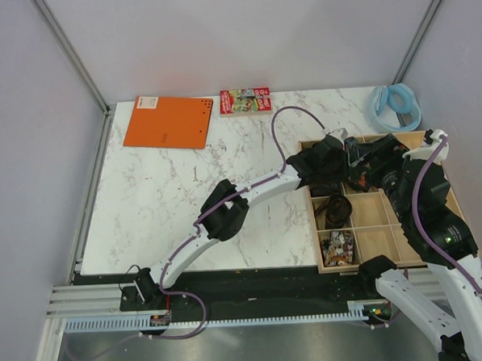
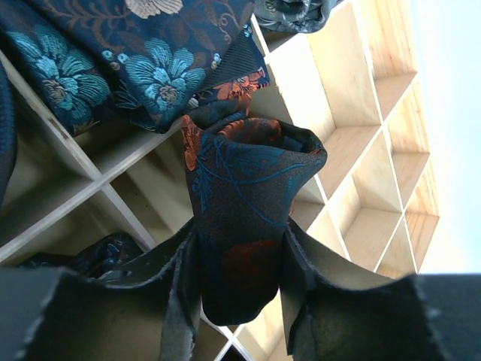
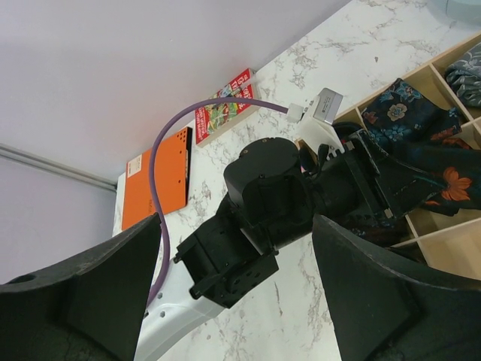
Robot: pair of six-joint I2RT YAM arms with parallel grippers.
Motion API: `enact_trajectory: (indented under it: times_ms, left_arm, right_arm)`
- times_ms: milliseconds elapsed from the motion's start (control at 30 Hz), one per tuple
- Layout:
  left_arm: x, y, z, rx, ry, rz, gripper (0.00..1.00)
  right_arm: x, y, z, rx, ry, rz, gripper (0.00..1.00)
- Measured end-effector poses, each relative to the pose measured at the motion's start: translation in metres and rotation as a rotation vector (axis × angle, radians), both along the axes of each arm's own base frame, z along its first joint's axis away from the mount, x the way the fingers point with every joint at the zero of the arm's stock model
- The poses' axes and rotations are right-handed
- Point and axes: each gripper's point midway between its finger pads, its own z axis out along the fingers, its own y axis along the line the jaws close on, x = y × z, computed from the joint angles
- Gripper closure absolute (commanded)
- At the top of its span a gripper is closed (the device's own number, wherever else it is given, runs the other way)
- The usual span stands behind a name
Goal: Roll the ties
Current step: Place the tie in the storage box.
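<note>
A tie rolled into a coil (image 2: pixel 244 203), black with orange-red flowers and teal lines, sits between the fingers of my left gripper (image 2: pixel 239 286), which is opening around it above the compartments of the wooden tray (image 2: pixel 361 150). A dark tie with blue flowers (image 2: pixel 113 60) lies draped over the tray's far dividers. In the top view my left gripper (image 1: pixel 329 164) is at the tray's back left corner. My right gripper (image 1: pixel 378 169) hovers beside it, open and holding nothing (image 3: pixel 237 293). Coiled ties sit in two compartments (image 1: pixel 337 212) (image 1: pixel 337 246).
The wooden tray (image 1: pixel 372 222) fills the table's right side. An orange notebook (image 1: pixel 169 122) and a small colourful book (image 1: pixel 245 100) lie at the back edge. A pale blue ring (image 1: pixel 395 104) sits at the back right corner. A grey coiled tie (image 3: pixel 466 75) rests in a far compartment.
</note>
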Motion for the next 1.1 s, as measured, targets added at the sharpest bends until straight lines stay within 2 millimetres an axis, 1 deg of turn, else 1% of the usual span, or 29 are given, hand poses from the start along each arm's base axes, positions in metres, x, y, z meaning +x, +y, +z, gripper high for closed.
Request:
enact_trajectory:
  times_ms: [67, 100, 167, 200, 333, 500, 767, 833, 933, 1100]
  left_arm:
    - [0.000, 0.000, 0.000, 0.002, -0.003, -0.002, 0.46]
    - [-0.001, 0.000, 0.001, 0.004, -0.006, -0.005, 0.41]
    - [-0.003, -0.002, 0.003, 0.002, -0.017, -0.014, 0.34]
    - [-0.004, -0.002, 0.005, 0.005, -0.026, -0.019, 0.28]
    - [-0.009, -0.003, 0.010, 0.015, -0.054, -0.037, 0.27]
    - [-0.010, -0.002, 0.010, 0.029, -0.068, -0.047, 0.23]
    - [-0.012, -0.002, 0.014, 0.035, -0.086, -0.058, 0.10]
    - [-0.013, -0.001, 0.017, 0.039, -0.095, -0.060, 0.08]
    - [-0.012, 0.003, 0.020, 0.060, -0.105, -0.054, 0.05]
    - [-0.008, 0.012, 0.029, 0.092, -0.125, -0.041, 0.03]
  right_arm:
    - [0.000, 0.000, 0.000, 0.001, 0.000, 0.001, 0.11]
    - [0.000, 0.000, 0.000, 0.001, 0.000, 0.001, 0.11]
    - [0.000, 0.001, 0.000, 0.003, 0.000, 0.002, 0.11]
    - [0.000, 0.001, 0.000, 0.005, 0.000, 0.003, 0.11]
    - [0.000, 0.002, 0.000, 0.011, 0.001, 0.007, 0.11]
    - [-0.001, 0.004, 0.000, 0.019, 0.001, 0.015, 0.11]
    - [-0.001, 0.006, 0.001, 0.032, 0.002, 0.021, 0.11]
    - [-0.001, 0.006, 0.001, 0.033, 0.002, 0.021, 0.11]
    - [-0.001, 0.006, 0.001, 0.037, 0.003, 0.024, 0.11]
    - [-0.001, 0.007, 0.001, 0.041, 0.003, 0.028, 0.11]
